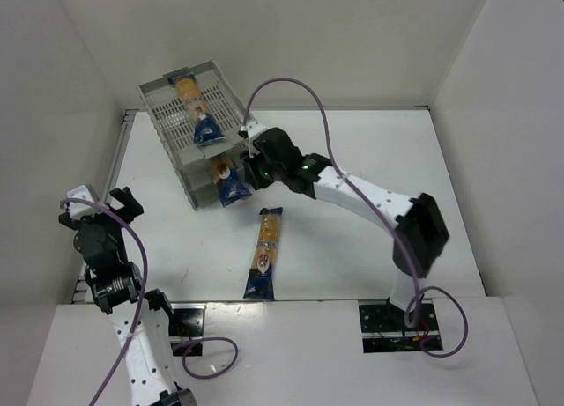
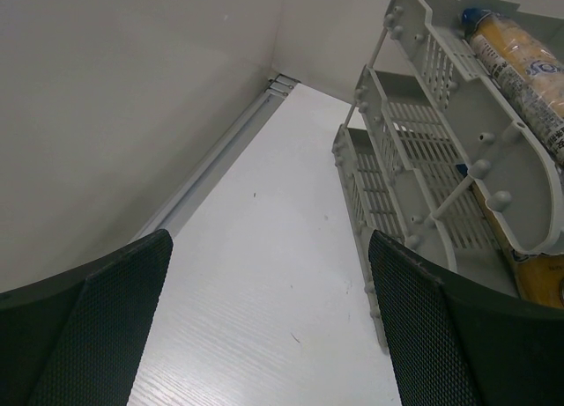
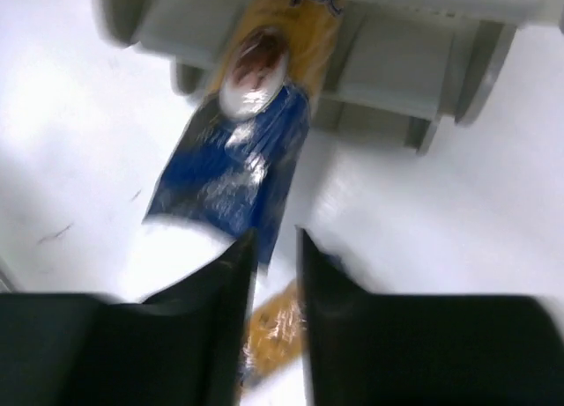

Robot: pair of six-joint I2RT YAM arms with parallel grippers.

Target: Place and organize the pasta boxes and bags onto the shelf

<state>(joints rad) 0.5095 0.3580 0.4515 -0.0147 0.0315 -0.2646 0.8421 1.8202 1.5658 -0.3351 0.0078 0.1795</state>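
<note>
Your right gripper (image 3: 276,239), seemingly pressed nearly together, sits at frame bottom by the protruding bag (image 3: 233,159), likely to nudge it into the shelf (image 3: 379,62); your left gripper (image 2: 269,247) waits spread.

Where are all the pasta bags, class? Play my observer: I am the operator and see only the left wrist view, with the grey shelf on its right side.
Observer: A third bag lies loose on the table in front of the shelf, outside your view.
Operator: Is the lower bag fully in?
Observer: No. Its dark blue end sticks out of the shelf's front.
Operator: Where is the right arm?
Observer: Its claw is close to that blue end, fingers nearly together.
</note>
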